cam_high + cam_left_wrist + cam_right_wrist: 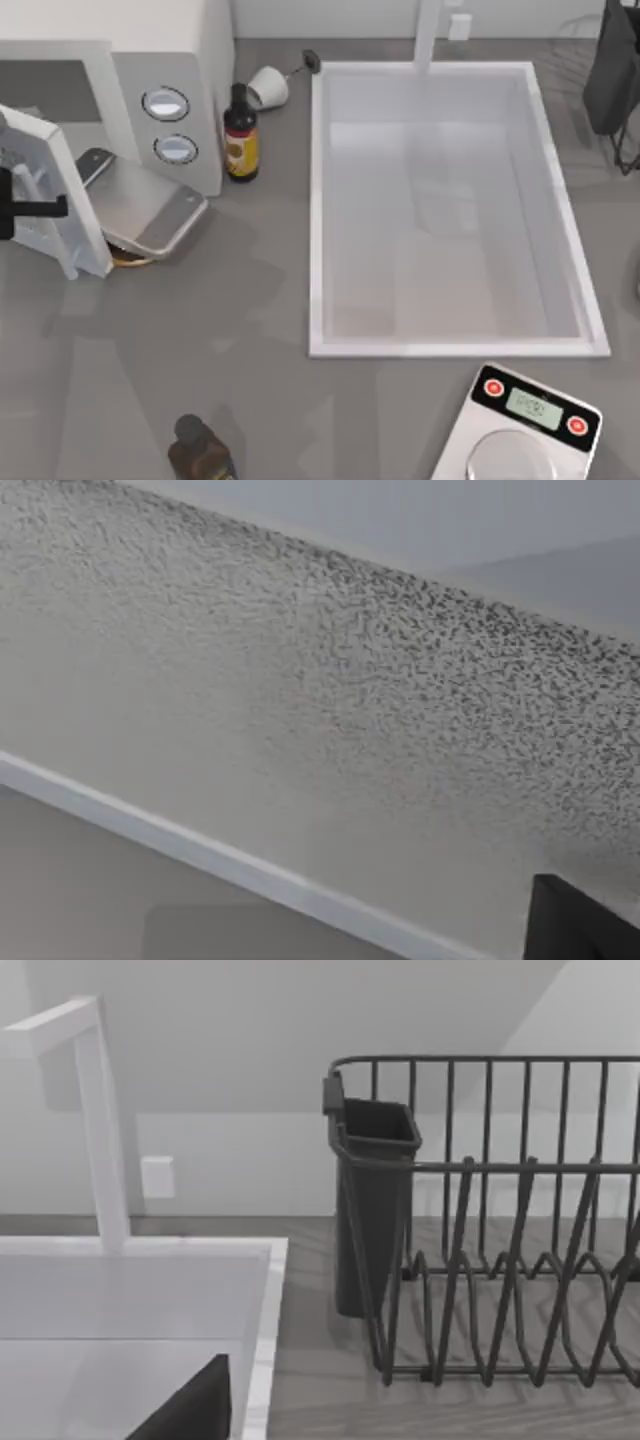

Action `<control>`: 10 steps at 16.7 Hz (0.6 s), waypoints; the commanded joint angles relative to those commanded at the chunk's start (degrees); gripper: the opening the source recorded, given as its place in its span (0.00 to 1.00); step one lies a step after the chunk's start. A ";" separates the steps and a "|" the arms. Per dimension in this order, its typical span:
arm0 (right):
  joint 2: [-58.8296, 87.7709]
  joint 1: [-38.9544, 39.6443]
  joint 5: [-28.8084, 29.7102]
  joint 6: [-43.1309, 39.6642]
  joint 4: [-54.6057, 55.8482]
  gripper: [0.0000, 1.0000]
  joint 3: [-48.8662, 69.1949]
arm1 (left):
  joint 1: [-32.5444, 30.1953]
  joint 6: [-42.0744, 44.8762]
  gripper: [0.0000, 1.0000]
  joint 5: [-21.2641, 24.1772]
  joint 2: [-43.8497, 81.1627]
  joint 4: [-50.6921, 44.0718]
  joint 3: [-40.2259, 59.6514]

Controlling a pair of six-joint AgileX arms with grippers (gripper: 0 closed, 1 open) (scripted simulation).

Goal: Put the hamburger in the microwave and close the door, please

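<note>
The microwave (pixel 110 70) is seen at the far left corner of the surface (pixel 250 330), its two round dials (pixel 166 103) on the right part of its front. The door (pixel 140 208) is swung open in front of the cavity, and a separate grey-silver slab lies tilted there. A thin orange-brown edge (pixel 128 262) is glimpsed beneath the slab's near corner; whether it is the hamburger cannot be told. The left tool (pixel 30 207) is held just in front of the microwave, beside the door's left edge, and whether it is wide or narrow cannot be told; in the left wrist view a speckled pale face is seen very close. A dark brown bottle (pixel 240 135) and a tipped white cup (pixel 268 87) are placed just right of the microwave. The right tool (pixel 612 85) is parked well away from the microwave, beyond the sink near a wire dish rack (pixel 500 1260), and its state cannot be told. A silver scale (pixel 525 420) is set diagonally opposite the microwave.
</note>
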 joint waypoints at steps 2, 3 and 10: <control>0.00 0.00 0.00 0.00 0.00 1.00 0.00 | -0.92 -1.34 0.00 -1.65 3.67 1.70 0.60; 0.00 0.00 0.00 0.00 0.00 1.00 0.00 | -1.25 -1.87 0.00 -2.37 4.60 2.15 0.42; 0.00 0.00 0.00 0.00 0.00 1.00 0.00 | -2.07 -0.53 0.00 -5.68 1.22 2.04 1.34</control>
